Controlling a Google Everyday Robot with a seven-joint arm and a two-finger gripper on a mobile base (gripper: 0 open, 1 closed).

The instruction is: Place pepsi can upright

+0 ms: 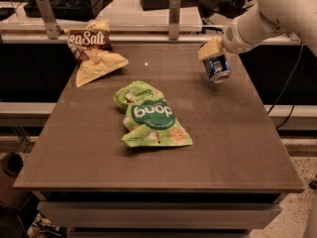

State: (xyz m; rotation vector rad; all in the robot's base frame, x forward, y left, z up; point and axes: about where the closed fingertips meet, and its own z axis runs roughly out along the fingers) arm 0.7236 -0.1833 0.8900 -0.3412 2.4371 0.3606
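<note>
At the upper right, the gripper (214, 57) pinches the tilted pepsi can (219, 69) tight between its jaws, above the table (237, 138).

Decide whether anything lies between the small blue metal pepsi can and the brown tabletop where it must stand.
Nothing visible does. The gripper holds the small blue metal pepsi can tilted over the brown tabletop's right rear part; the green snack bag lies apart, nearer the centre.
</note>
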